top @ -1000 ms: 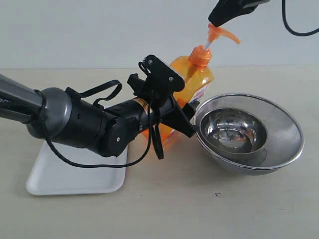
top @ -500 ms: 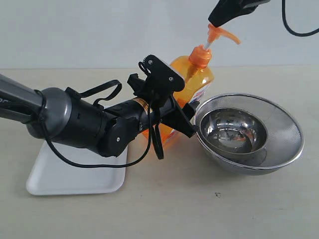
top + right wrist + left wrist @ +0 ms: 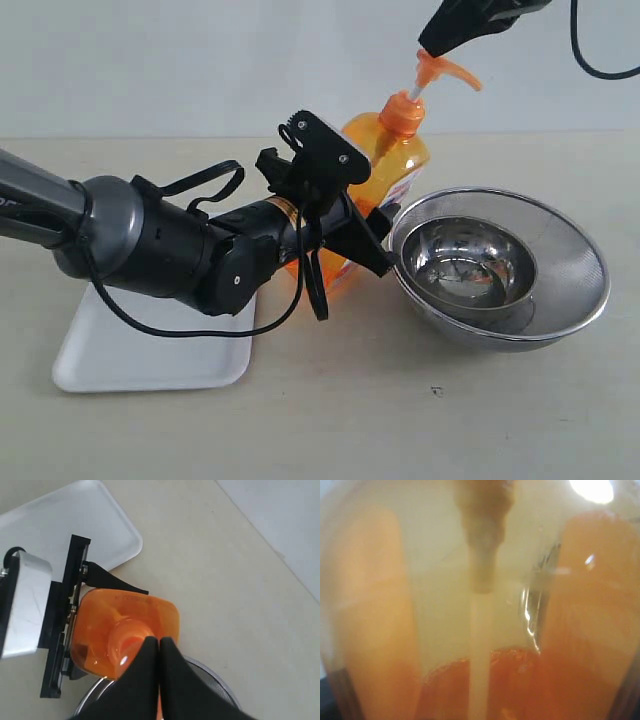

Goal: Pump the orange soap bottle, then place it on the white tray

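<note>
Left gripper [image 3: 352, 205] is clamped across the body of the orange soap bottle [image 3: 400, 165], one finger on each flat side. Judged purpose: bracing it at a tilt against a downward push.

The bottle is held tilted between the white tray [image 3: 130, 360] and the steel bowl [image 3: 590, 290], touching or nearly touching the bowl. Its spout overhangs the bowl, probably to catch the soap.

Right gripper [image 3: 159, 652] has its fingers pressed together, making one blunt tip at the pump head [image 3: 440, 70]. The white stem shows (so not pressed down).

The tray holds nothing; placing not yet done.
</note>
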